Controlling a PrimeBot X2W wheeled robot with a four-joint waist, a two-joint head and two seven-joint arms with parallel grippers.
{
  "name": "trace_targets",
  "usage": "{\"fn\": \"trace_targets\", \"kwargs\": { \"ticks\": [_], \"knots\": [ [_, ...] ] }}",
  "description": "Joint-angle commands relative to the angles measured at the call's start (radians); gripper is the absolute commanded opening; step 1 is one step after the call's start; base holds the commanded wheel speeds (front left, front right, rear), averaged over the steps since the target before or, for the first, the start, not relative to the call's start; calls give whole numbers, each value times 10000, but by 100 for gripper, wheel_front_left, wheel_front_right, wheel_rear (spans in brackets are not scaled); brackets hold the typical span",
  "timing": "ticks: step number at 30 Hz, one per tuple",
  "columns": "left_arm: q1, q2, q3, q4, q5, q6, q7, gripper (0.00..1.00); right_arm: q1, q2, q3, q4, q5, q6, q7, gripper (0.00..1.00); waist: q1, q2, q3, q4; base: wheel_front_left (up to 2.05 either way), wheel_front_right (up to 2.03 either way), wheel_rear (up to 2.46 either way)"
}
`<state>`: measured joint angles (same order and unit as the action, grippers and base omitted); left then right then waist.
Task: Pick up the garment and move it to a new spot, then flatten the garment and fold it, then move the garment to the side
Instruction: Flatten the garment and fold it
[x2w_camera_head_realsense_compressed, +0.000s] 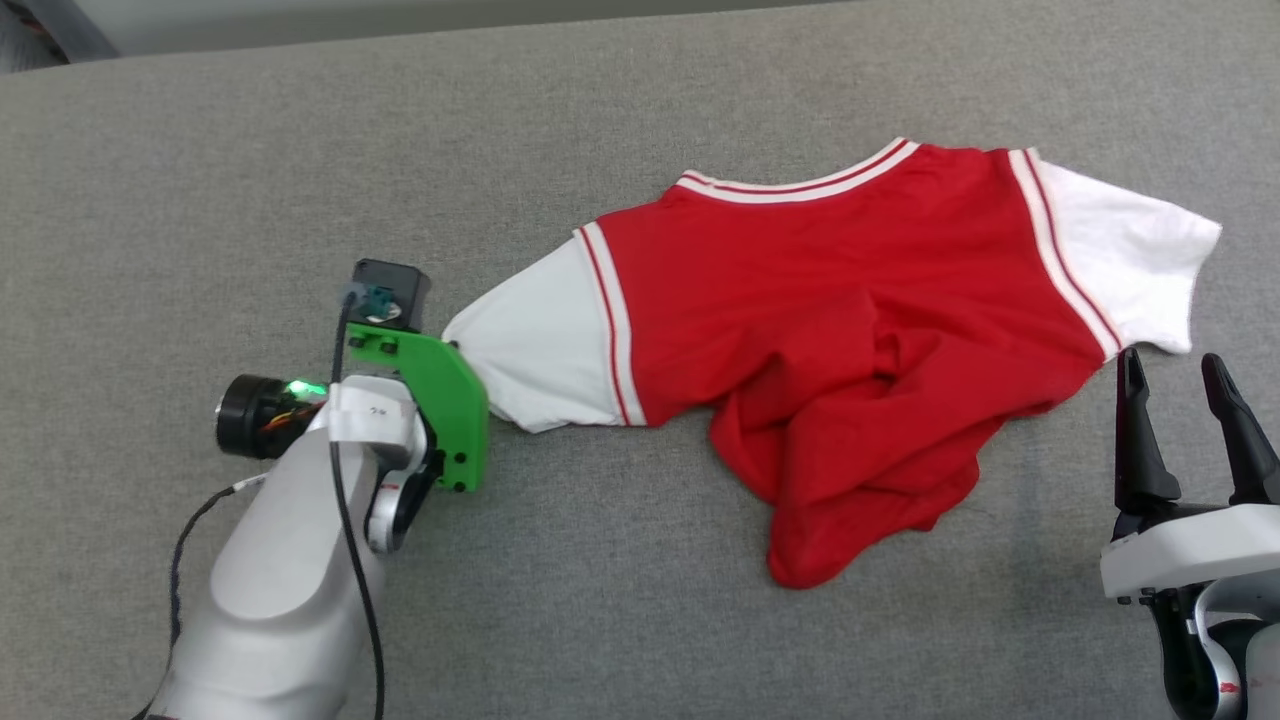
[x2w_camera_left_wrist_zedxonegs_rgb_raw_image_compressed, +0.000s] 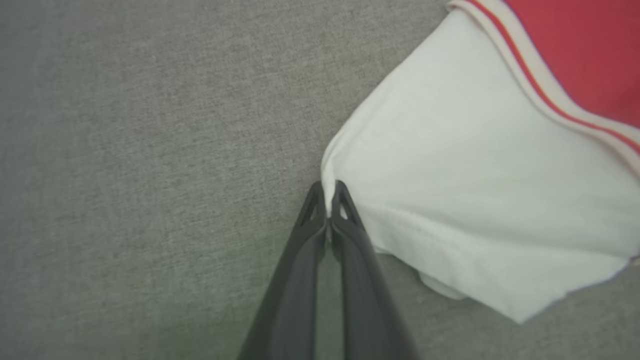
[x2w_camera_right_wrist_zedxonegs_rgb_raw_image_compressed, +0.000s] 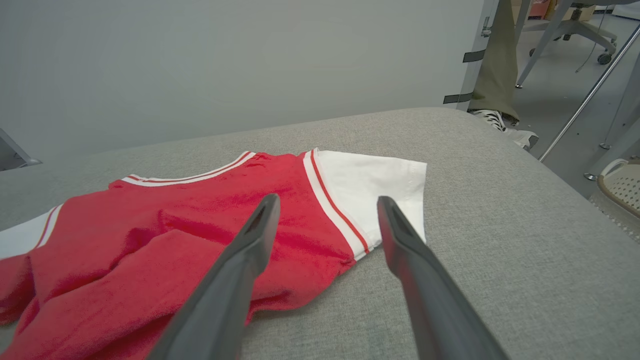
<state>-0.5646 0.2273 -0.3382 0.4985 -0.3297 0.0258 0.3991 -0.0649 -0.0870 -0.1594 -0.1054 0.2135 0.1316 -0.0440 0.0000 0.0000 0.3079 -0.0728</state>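
Note:
The garment (x2w_camera_head_realsense_compressed: 830, 330) is a red T-shirt with white sleeves and striped trim, lying crumpled on the grey padded surface (x2w_camera_head_realsense_compressed: 200, 180), its lower red part bunched toward me. My left gripper (x2w_camera_left_wrist_zedxonegs_rgb_raw_image_compressed: 328, 197) is shut on the edge of the garment's left white sleeve (x2w_camera_left_wrist_zedxonegs_rgb_raw_image_compressed: 475, 170); in the head view the pinch lies behind the green wrist mount (x2w_camera_head_realsense_compressed: 440, 400). My right gripper (x2w_camera_head_realsense_compressed: 1182, 375) stands open just below the right white sleeve (x2w_camera_head_realsense_compressed: 1120, 250), nothing between its fingers. In the right wrist view the open gripper (x2w_camera_right_wrist_zedxonegs_rgb_raw_image_compressed: 326, 206) frames that sleeve (x2w_camera_right_wrist_zedxonegs_rgb_raw_image_compressed: 370, 185).
The grey surface ends in a rounded edge at the right (x2w_camera_right_wrist_zedxonegs_rgb_raw_image_compressed: 525, 150). Beyond it a person's leg and shoe (x2w_camera_right_wrist_zedxonegs_rgb_raw_image_compressed: 495, 75) stand by chair and desk legs (x2w_camera_right_wrist_zedxonegs_rgb_raw_image_compressed: 575, 30). A pale wall (x2w_camera_right_wrist_zedxonegs_rgb_raw_image_compressed: 225, 65) runs behind the surface.

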Motion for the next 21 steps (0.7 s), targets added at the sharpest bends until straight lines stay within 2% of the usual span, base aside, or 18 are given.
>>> {"fn": "trace_targets", "kwargs": {
  "ticks": [1, 8, 12, 13, 14, 21],
  "knots": [
    [306, 365, 175, -57, -14, 162, -62, 0, -19, -61, -28, 82, -82, -9, 121, 100, 0, 0, -355, 167, 0, 0, 0],
    [1027, 1077, 581, -1449, -236, 256, -65, 0, 213, -240, 11, 402, -130, -9, 1159, 100, 0, 0, -906, 446, 0, 0, 0],
    [1723, 1273, 670, -2579, -601, 152, 344, 0, 115, -601, 189, 538, -41, -9, 2306, 100, 0, 0, -993, 633, 0, 0, 0],
    [1938, 1311, 666, -2909, -709, 127, 512, 0, 28, -779, 233, 558, -22, -9, 2771, 100, 0, 0, -977, 694, 0, 0, 0],
    [2467, 1414, 653, -3779, -948, 123, 961, 0, -392, -1267, 235, 616, 234, -9, 4317, 100, 0, 0, -823, 866, 0, 0, 0],
    [3201, 1583, 678, -5572, -1118, 389, 1493, 0, -2500, -2622, -41, 773, 1030, -9, 8534, 100, 0, 0, -48, 1348, 0, 0, 0]
  ]
}}
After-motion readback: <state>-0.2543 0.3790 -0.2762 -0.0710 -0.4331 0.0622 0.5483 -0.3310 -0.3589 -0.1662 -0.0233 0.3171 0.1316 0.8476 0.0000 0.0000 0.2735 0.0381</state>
